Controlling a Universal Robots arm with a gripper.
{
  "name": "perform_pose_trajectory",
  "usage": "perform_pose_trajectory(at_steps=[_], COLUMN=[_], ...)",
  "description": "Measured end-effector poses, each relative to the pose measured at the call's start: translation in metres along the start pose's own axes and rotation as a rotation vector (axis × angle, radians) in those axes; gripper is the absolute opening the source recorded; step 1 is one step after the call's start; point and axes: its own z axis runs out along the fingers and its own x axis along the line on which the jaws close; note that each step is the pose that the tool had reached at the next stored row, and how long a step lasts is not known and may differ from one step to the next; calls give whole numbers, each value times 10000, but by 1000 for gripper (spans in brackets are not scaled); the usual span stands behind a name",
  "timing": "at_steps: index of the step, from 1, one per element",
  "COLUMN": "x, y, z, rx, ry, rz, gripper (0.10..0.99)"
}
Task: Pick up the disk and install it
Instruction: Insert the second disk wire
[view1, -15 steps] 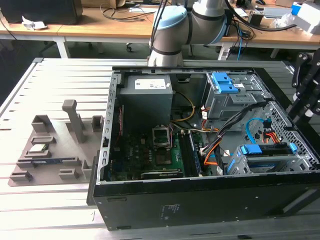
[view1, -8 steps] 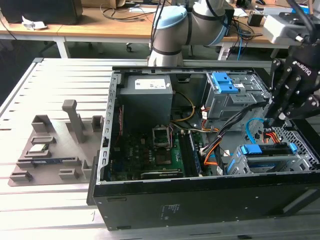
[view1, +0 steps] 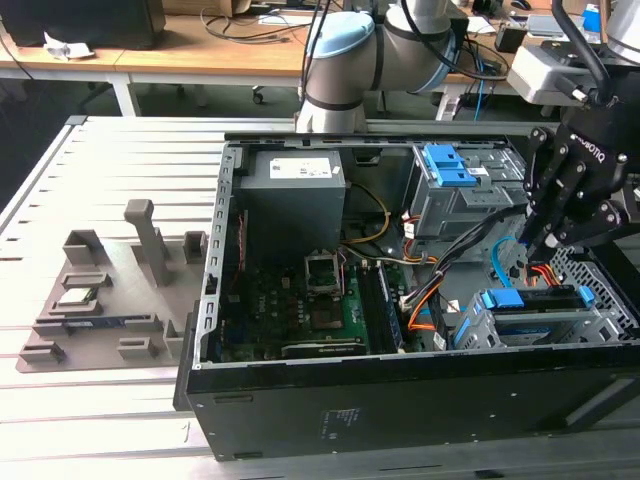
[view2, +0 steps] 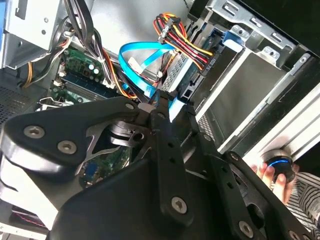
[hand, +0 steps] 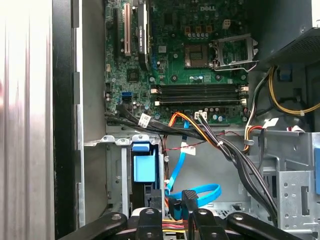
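One disk, already sitting in its bay just below your gripper.
Your gripper (view1: 540, 235) hovers with its fingers drawn together on nothing, directly above the disk (view1: 535, 300) in the lower drive cage (view1: 480, 330). The blue SATA cable (view2: 145, 82) and the orange-and-red power leads (view2: 182, 40) crowd the fingertips; you could snag or unplug them. Beyond, the computer case (view1: 300, 400) rests on a slatted metal surface (view1: 90, 400), desks behind.

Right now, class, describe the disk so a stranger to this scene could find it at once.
In the exterior view, find the open black computer case. A silver drive cage sits in its near corner on that view's right. The disk stands on edge in it, edged by a long blue bracket, unlike the blue-latched bay behind.
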Motion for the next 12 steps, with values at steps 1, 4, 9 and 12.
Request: perform_pose_trajectory(at_steps=[1,4,9,12], x=[0,0,132,149], y=[0,0,-4,-33], z=[0,0,54,150], rx=[0,0,1,16], ry=[0,0,117,136], rz=[0,-2,-17,-437], gripper=[302,161,161,161])
